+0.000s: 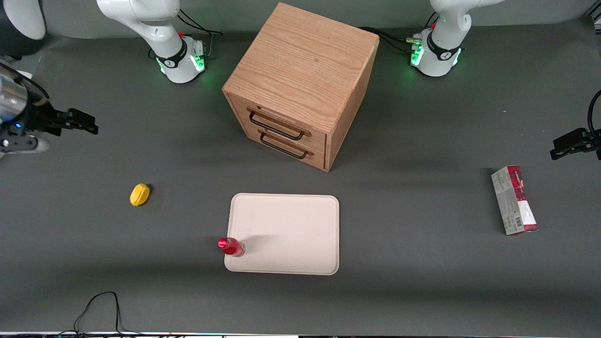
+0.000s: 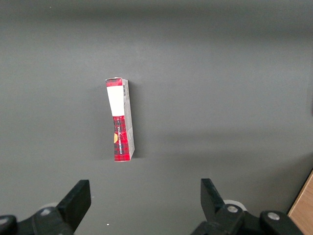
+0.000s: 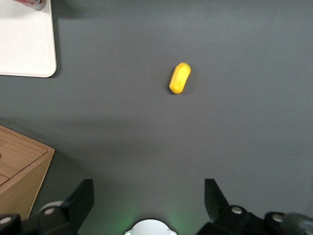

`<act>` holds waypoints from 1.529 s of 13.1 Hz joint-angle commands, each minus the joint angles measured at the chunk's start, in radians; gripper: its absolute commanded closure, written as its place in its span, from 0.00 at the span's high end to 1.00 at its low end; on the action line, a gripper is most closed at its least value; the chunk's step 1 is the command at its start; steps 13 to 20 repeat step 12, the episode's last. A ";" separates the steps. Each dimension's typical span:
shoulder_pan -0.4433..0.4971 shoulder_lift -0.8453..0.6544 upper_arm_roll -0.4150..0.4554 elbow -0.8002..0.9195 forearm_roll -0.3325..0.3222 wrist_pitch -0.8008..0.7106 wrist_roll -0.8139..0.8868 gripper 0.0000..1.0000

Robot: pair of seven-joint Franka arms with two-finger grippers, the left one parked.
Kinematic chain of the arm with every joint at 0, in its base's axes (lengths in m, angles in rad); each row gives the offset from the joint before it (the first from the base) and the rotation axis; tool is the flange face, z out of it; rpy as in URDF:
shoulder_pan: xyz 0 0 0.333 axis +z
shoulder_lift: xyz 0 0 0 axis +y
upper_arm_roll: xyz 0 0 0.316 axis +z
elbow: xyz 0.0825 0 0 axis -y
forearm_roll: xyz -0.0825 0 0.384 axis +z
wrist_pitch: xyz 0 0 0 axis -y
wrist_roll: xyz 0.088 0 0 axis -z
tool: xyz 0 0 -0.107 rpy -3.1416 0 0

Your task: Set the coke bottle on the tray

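Observation:
The coke bottle [image 1: 231, 246] is small, glossy red with a red cap, and stands upright on the cream tray [image 1: 286, 225]. It is at the tray's corner nearest the front camera, toward the working arm's end. My right gripper [image 1: 87, 123] hangs well away from it, above the table at the working arm's end, farther from the camera than the bottle. It is open with nothing between its fingers. The right wrist view shows the gripper [image 3: 149, 196] above bare table, a corner of the tray [image 3: 27, 49] and only a sliver of the bottle [image 3: 30, 4].
A yellow lemon-shaped object [image 1: 140, 194] [image 3: 179, 78] lies on the table between the gripper and the tray. A wooden two-drawer cabinet [image 1: 300, 84] stands farther back than the tray. A red-and-white carton [image 1: 514, 199] [image 2: 121, 120] lies toward the parked arm's end. A black cable [image 1: 98, 310] loops at the front edge.

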State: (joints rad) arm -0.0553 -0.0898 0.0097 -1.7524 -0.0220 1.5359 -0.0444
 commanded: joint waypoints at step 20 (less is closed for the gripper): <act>0.095 -0.019 -0.089 0.002 0.019 0.003 -0.017 1.00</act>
